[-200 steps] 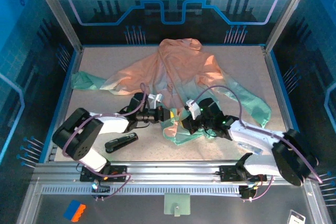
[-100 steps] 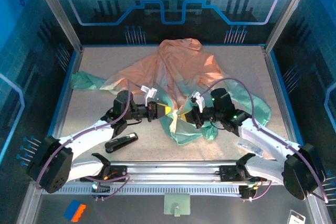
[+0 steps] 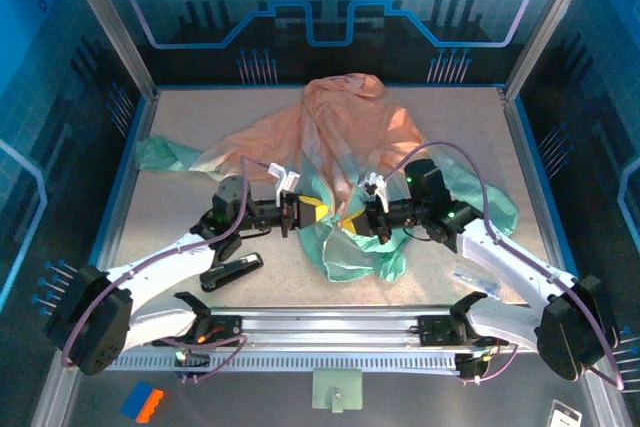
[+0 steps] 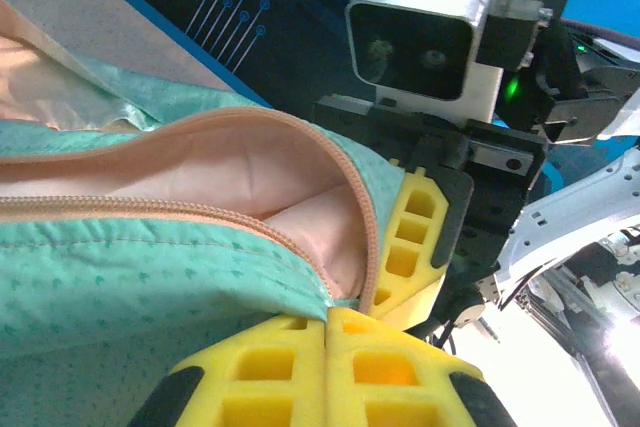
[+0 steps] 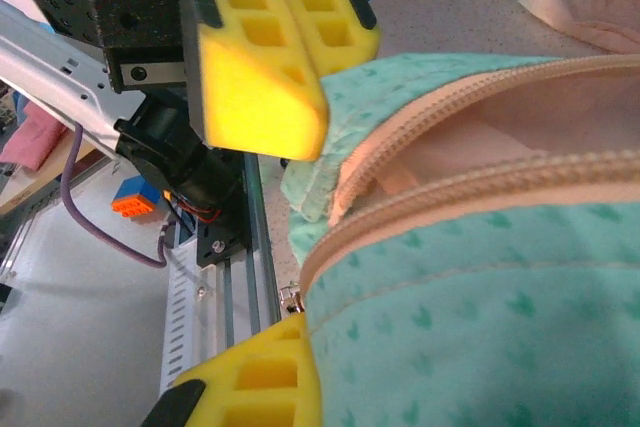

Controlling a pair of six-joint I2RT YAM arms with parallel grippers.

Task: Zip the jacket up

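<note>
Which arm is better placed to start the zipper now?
Right, likely. The left claw and right claw are both shut on the jacket hem beside the open zipper, but a small metal piece, perhaps the slider, lies by the right claw's finger.

We are raising both arms near the black stapler (image 3: 231, 271). Our left gripper (image 3: 312, 212) and right gripper (image 3: 352, 220), clamped on the jacket (image 3: 350, 127), are close together to the stapler's right, and the green hem (image 3: 360, 255) is gathering into a fuller bunch beneath them.
</note>
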